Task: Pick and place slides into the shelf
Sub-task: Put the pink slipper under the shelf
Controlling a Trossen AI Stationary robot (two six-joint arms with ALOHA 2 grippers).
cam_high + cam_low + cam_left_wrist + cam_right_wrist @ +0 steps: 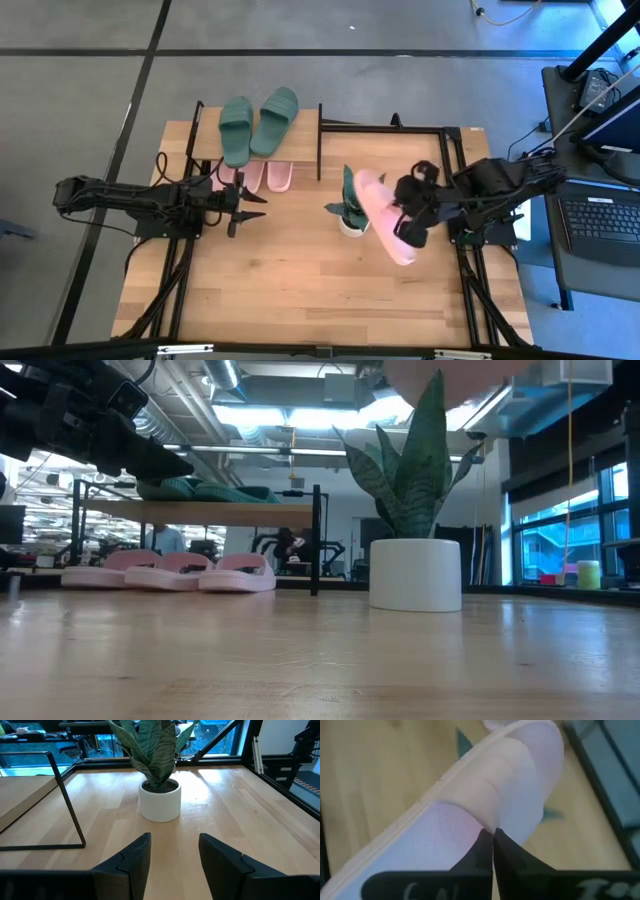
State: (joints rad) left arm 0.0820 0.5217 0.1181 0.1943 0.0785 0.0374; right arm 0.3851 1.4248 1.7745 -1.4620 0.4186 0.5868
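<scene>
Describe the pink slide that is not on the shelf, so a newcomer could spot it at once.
Start at the white potted plant near the middle of the table. Just to its right in the high view, the right claw is shut on a pale pink slide, holding it up in the air. The other pink slides lie under the shelf; this one alone is held aloft.

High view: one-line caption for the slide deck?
Right gripper carries a pink slide above the potted plant; left gripper waits open by the shelf.
</scene>
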